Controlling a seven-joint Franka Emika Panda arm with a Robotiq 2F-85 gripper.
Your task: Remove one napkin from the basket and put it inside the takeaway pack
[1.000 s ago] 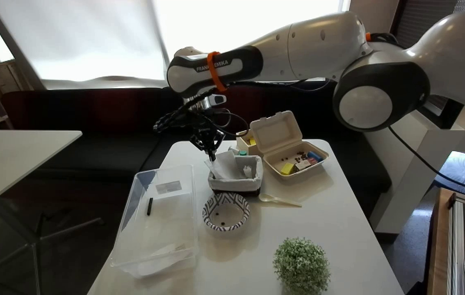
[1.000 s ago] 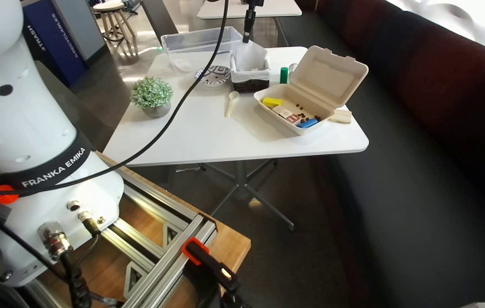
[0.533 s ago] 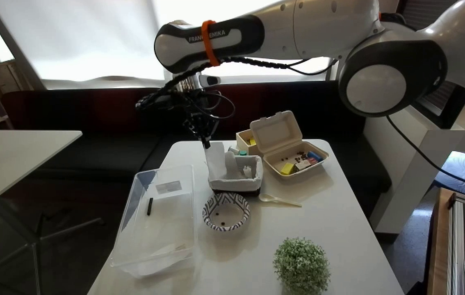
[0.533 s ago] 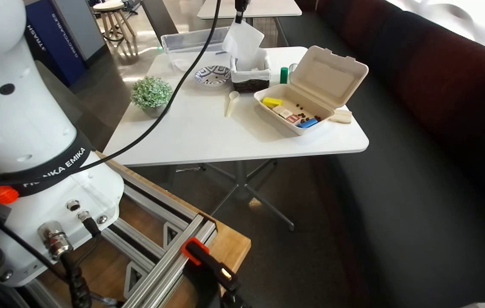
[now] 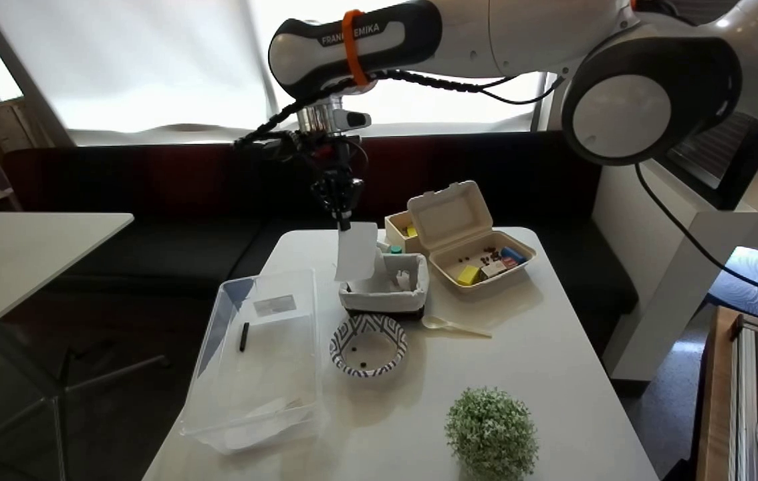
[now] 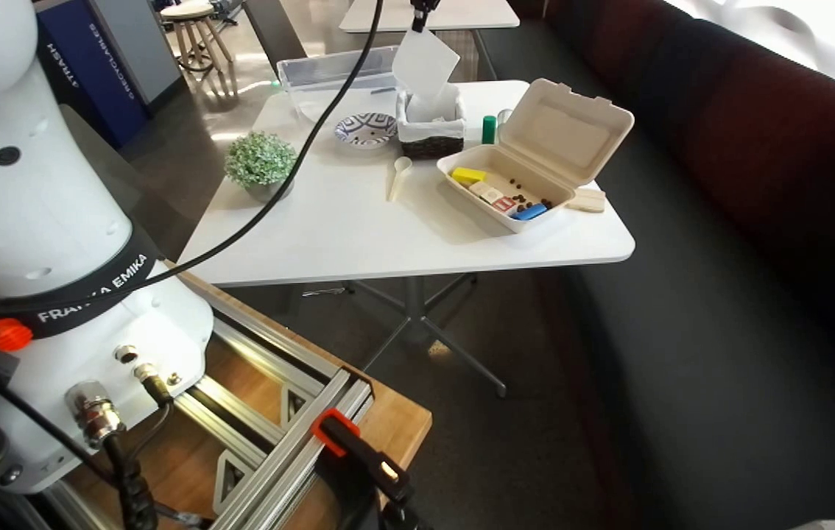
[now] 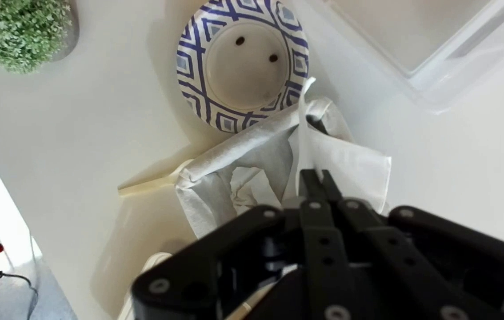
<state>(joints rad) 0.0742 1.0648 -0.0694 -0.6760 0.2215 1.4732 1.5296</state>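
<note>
My gripper [image 5: 344,224] is shut on a thin white napkin [image 5: 356,254], which hangs from the fingertips over the basket's side. In an exterior view the gripper [image 6: 418,26] holds the napkin [image 6: 423,62] by its top corner. In the wrist view the napkin [image 7: 305,138] is seen nearly edge-on between the fingertips [image 7: 319,182]. The basket [image 5: 386,300], lined in whitish cloth, stands below; more white paper [image 7: 252,186] shows inside it. Whether the hanging napkin still touches the basket is unclear. The beige takeaway pack [image 6: 565,132] stands open beside the basket, with small items in it.
A patterned bowl [image 5: 369,344] and a pale spoon [image 5: 456,327] lie in front of the basket. A large clear tub [image 5: 259,361] is on one side. A potted plant [image 5: 491,431], a green-capped item [image 6: 489,129] and a wooden box [image 5: 400,230] are also on the table.
My gripper has risen from the basket and drawn the napkin upward with it. The basket and the takeaway pack have not moved.
</note>
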